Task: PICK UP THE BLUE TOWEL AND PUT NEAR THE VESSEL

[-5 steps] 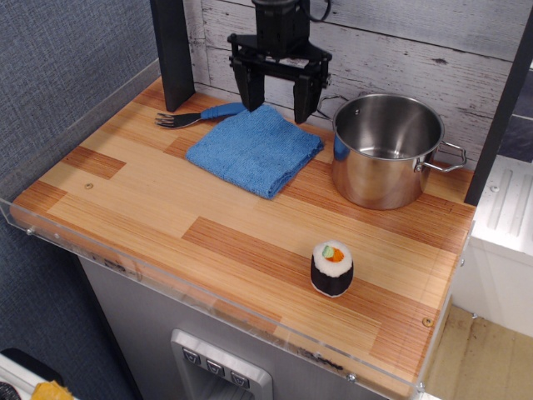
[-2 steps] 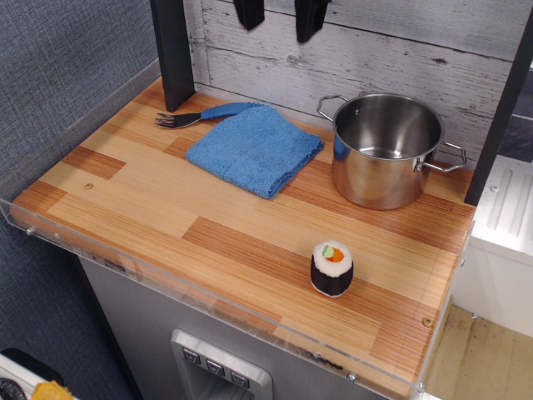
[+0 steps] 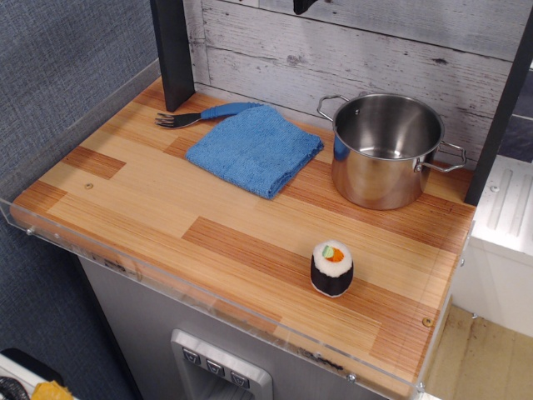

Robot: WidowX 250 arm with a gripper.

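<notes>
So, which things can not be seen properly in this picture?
- Gripper: only a dark tip shows at the top edge of the view; open or shut cannot be told.
- Fork: the end of its blue handle is hidden by the blue towel.
- Pot: its own near wall hides part of its inside bottom.
- Table: the black post hides its back left corner.

Only one dark fingertip of my gripper (image 3: 303, 5) shows at the top edge; the rest is out of frame, jaw state indeterminate.
</notes>
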